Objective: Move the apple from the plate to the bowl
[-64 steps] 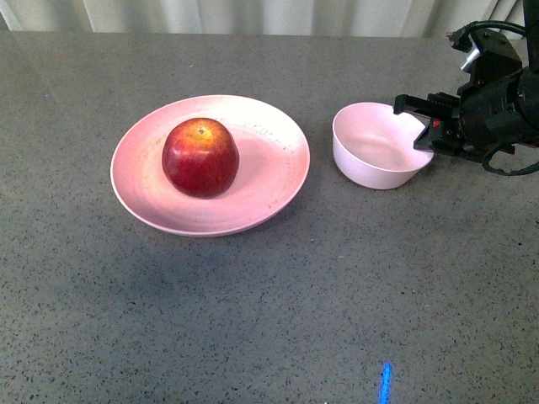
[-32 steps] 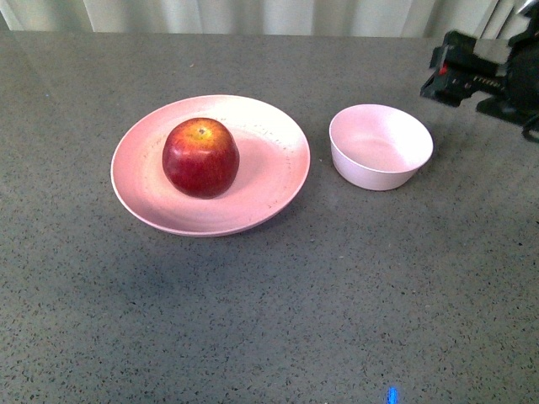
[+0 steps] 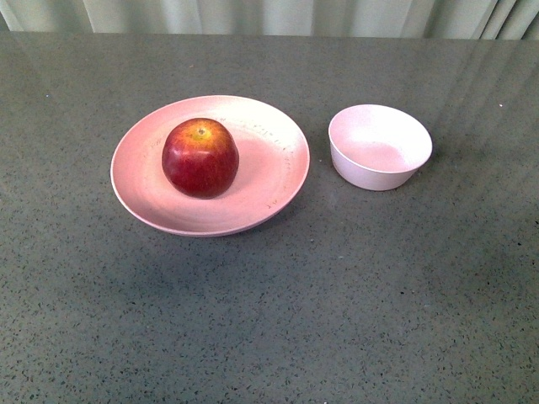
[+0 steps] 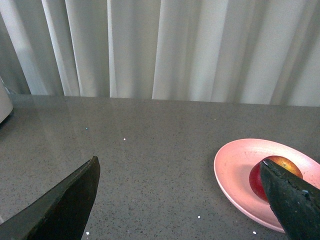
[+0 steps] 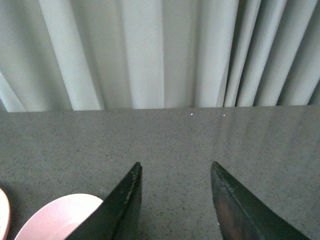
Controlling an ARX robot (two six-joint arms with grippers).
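Left gripper (image 4: 178,162), jaws wide and empty, should straddle the apple (image 3: 200,157) on the plate (image 3: 271,160) at its widest girth.

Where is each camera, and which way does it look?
Front view: on the robot's body between its arms, looking down at the table, with the apple on the plate and the bowl; no arm shows.
Left wrist view: on the left wrist, looking across the table toward the curtain; the open left gripper frames it.
Right wrist view: on the right wrist, facing the curtain; the open right gripper shows.
Shared: front and left wrist both show the apple and plate; front and right wrist, the bowl.
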